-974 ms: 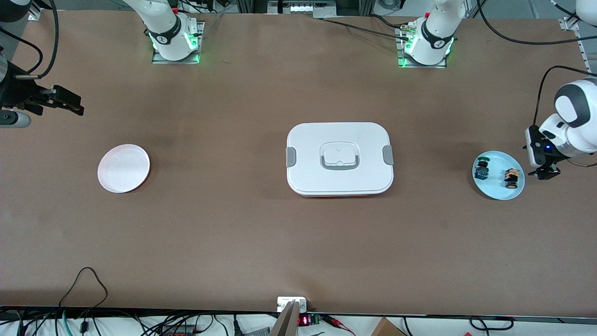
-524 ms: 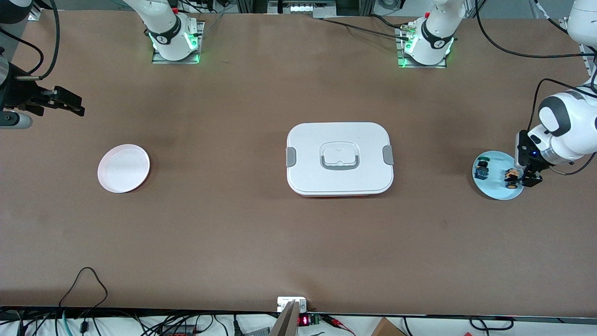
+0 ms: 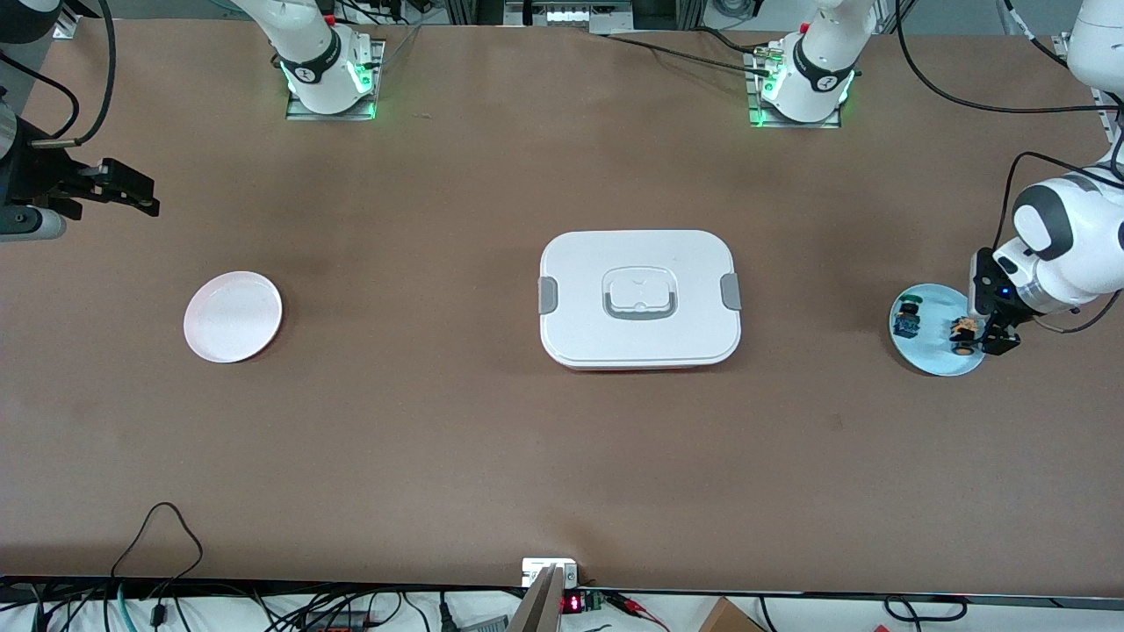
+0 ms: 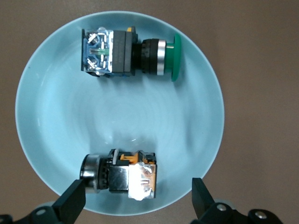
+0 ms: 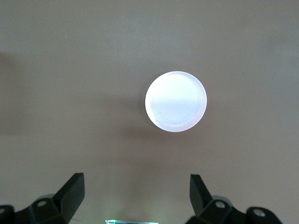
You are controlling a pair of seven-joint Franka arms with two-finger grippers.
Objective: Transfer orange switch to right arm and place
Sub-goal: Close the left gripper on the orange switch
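- Lying on its side on the blue plate (image 4: 42, 88): orange switch (image 4: 122, 176), cap end tucked beside one fingertip, terminals pointing sideways along the rim; in the front view sitting at about 4 o'clock on the plate (image 3: 933, 362), switch (image 3: 963, 334) near the rim toward the left arm's end of the table.
- Sharing the plate, apart from it: green-capped switch (image 4: 127, 52), at about 10 o'clock on the plate in the front view (image 3: 907, 319).
- Hanging low over the orange switch: left gripper (image 4: 138, 198), jaws spread wide and straddling the body, nothing gripped yet; judging this a line-up for a sideways pinch.
- Resting mid-table, shut: white lidded box (image 3: 639, 298), sitting between the two plates.
- Waiting bare toward the right arm's end: white plate (image 3: 233, 316), likely the drop-off spot.
- Idling above that end of the table: right gripper (image 3: 132, 191), jaws released, presumably awaiting the handover.
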